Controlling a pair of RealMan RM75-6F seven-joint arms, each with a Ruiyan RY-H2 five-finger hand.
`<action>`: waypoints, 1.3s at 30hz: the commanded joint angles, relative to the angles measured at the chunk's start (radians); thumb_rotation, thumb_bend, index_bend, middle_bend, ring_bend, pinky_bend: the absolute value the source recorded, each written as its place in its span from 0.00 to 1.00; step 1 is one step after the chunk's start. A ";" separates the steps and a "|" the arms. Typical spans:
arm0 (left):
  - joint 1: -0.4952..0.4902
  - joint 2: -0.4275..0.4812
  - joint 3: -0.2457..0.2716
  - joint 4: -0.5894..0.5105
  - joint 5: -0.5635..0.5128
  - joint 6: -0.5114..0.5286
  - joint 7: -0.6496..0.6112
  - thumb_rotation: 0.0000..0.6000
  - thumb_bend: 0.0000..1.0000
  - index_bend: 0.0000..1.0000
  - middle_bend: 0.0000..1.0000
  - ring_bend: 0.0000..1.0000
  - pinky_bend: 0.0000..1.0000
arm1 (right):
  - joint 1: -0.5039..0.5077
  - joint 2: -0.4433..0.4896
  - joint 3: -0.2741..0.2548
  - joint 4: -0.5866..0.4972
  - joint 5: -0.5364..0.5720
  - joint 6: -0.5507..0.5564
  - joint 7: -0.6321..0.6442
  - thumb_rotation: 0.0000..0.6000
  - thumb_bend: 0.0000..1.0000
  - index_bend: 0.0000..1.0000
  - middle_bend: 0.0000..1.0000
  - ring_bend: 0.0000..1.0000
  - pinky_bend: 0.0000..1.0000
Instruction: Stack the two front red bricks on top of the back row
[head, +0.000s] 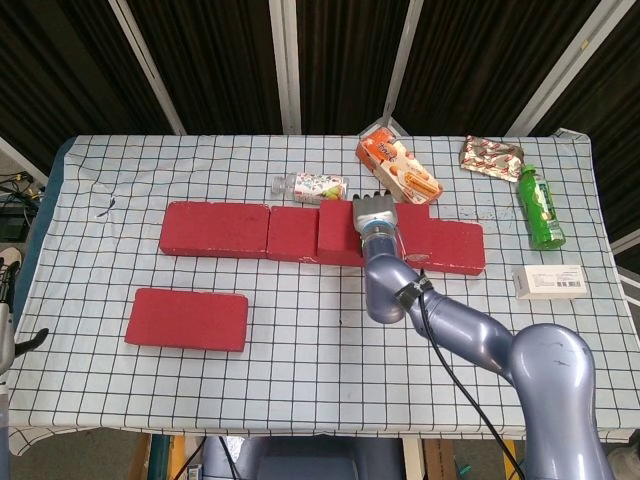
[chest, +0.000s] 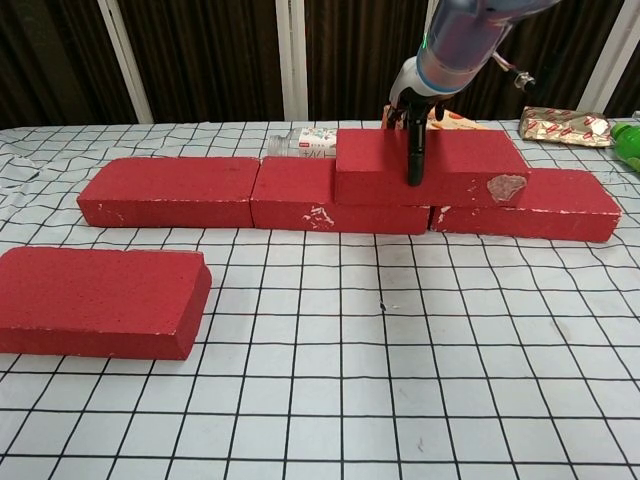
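Three red bricks form the back row: left (head: 215, 228) (chest: 170, 190), middle (head: 293, 230) (chest: 295, 200) and right (head: 455, 245) (chest: 540, 210). A fourth red brick (head: 338, 225) (chest: 375, 180) lies on top, spanning the middle and right ones. My right hand (head: 375, 212) (chest: 412, 110) grips it from above, with fingers behind its far edge and a dark fingertip (chest: 414, 160) down its front face. Another red brick (head: 187, 318) (chest: 95, 300) lies alone at the front left. My left hand is at the far left, away from the bricks.
Behind the row lie a small bottle (head: 312, 186) on its side and an orange snack box (head: 400, 168). At the right are a foil packet (head: 492, 156), a green bottle (head: 540, 208) on its side and a white box (head: 551, 281).
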 joint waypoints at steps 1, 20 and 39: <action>0.000 0.000 0.000 0.000 0.000 -0.001 0.000 1.00 0.10 0.08 0.00 0.00 0.11 | 0.001 -0.001 0.003 0.000 -0.003 0.005 0.002 1.00 0.17 0.00 0.11 0.04 0.00; 0.000 0.001 -0.001 0.000 -0.004 -0.001 -0.002 1.00 0.10 0.08 0.00 0.00 0.11 | 0.005 0.027 0.044 -0.040 0.042 0.069 -0.053 1.00 0.17 0.00 0.04 0.00 0.00; -0.004 -0.004 0.016 0.027 0.087 0.015 -0.107 1.00 0.10 0.06 0.00 0.00 0.10 | -0.719 0.526 0.223 -0.879 -0.849 0.068 0.689 1.00 0.17 0.00 0.00 0.00 0.00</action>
